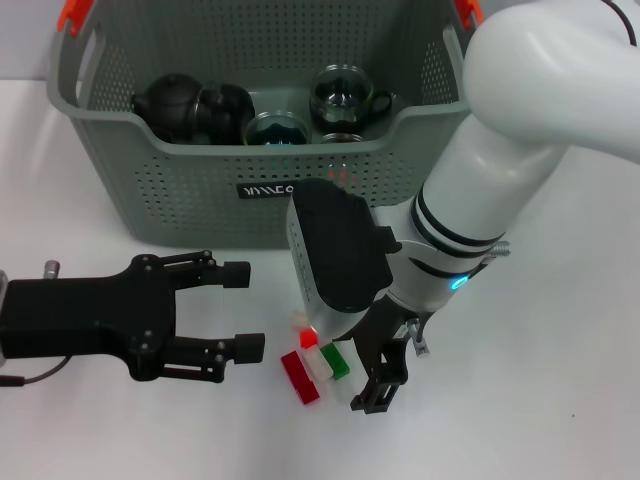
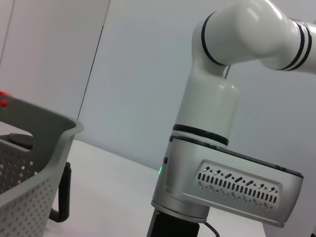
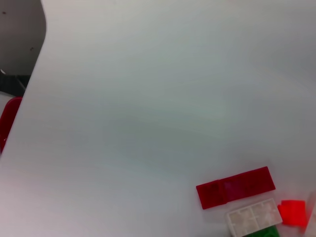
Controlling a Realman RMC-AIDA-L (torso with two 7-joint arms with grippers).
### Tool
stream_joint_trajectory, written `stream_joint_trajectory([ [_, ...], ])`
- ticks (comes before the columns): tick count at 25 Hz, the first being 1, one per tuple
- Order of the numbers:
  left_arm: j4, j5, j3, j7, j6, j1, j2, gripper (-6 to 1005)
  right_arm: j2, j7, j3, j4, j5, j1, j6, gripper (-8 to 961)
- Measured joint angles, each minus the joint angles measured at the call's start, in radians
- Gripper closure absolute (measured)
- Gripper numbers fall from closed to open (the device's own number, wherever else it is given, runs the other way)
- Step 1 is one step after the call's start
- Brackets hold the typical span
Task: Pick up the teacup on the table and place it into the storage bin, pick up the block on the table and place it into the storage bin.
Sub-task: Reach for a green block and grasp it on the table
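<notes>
The grey-green storage bin (image 1: 190,200) stands at the back of the white table. It holds a black teapot (image 1: 175,105) and three glass teacups (image 1: 345,100) (image 1: 275,130); no teacup stands on the table. A red block (image 1: 300,377), a white block (image 1: 318,362), a green block (image 1: 338,362) and a small orange-red block (image 1: 307,337) lie together in front of the bin. My right gripper (image 1: 380,395) hangs low just right of them. The right wrist view shows the red block (image 3: 236,186) and the white block (image 3: 254,219). My left gripper (image 1: 248,308) is open and empty, left of the blocks.
The right arm's white wrist (image 1: 335,260) hangs over the table between the bin and the blocks, and fills the left wrist view (image 2: 222,182) beside the bin's corner (image 2: 29,163). The table edge (image 3: 29,89) shows in the right wrist view.
</notes>
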Motion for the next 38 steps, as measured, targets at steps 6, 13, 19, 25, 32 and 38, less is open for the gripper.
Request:
stream_joint_trajectory([
  [6,0.000,0.001,0.000,0.000,0.001,0.000,0.000,104,0.000,0.001,-0.013,0.010,0.006,-0.001,0.011,70],
  [13,0.000,0.003,0.000,0.000,0.001,0.002,0.000,104,0.000,0.006,-0.053,0.015,0.015,0.001,0.050,70],
  [19,-0.001,0.003,0.000,0.000,0.001,0.002,-0.001,104,0.000,0.014,-0.064,0.015,0.017,0.002,0.071,69],
  [25,-0.001,0.004,0.000,0.000,0.001,0.002,-0.001,103,0.000,0.014,-0.067,0.015,0.022,0.002,0.082,70],
  [32,-0.001,0.004,0.000,0.000,0.001,0.004,-0.001,103,0.000,0.014,-0.072,0.017,0.041,0.002,0.084,71],
  [38,-0.001,0.003,0.000,0.000,0.001,0.005,-0.003,104,0.000,0.014,-0.077,0.027,0.060,0.004,0.086,69],
])
